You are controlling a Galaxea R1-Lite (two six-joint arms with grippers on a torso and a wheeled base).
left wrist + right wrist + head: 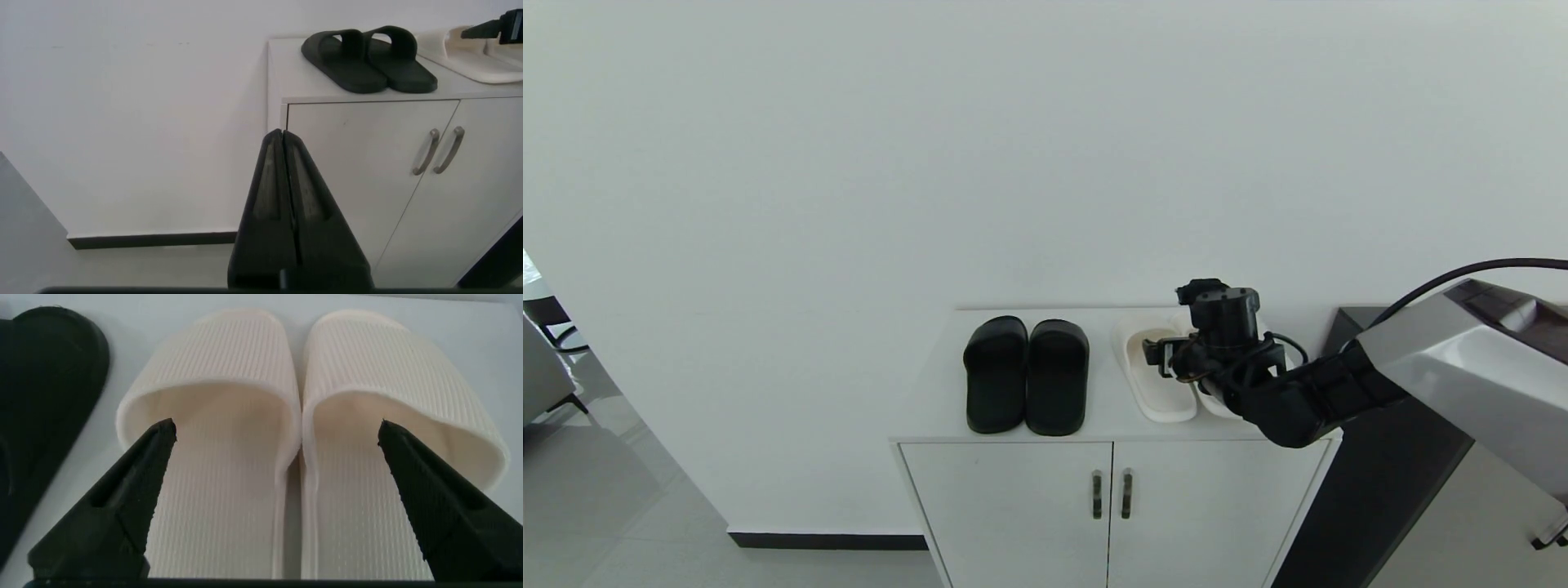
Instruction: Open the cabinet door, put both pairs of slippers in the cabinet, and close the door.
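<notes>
We are seeing four slippers sitting on top of the cabinet (931, 416): two black slippers (1027, 376) side by side and, to their right, two white slippers (1152, 396). Its two doors (1013, 514) are standing closed, their two handles (1097, 494) meeting at the middle. We are holding the right gripper (276, 427) spread wide just over the white pair, gripping nothing. The left gripper (283, 135) is hanging low before the cabinet, fingers pressed together, empty.
</notes>
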